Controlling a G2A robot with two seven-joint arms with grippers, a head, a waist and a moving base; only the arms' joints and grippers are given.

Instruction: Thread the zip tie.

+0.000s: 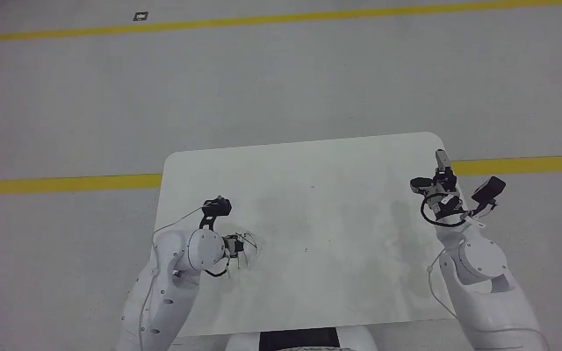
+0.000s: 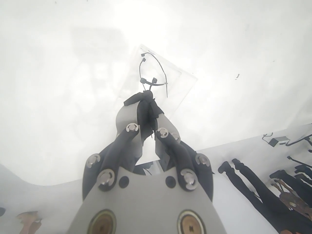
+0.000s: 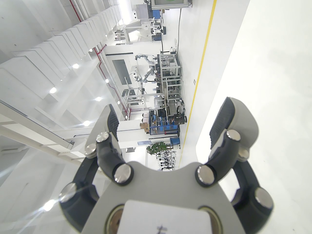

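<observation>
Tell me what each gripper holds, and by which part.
The left gripper pinches a black zip tie near its head end, over the clear tray. The right gripper is open, holding nothing.

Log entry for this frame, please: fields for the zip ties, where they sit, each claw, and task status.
zip ties: several, black, tangled, in or above the clear tray
clear tray: flat on the white table, by the left arm
left claw: shut, apparently pinching zip ties above the tray
right claw: open, empty, raised by the table's right edge
status: pickup stage; no threaded loop that can be confirmed
</observation>
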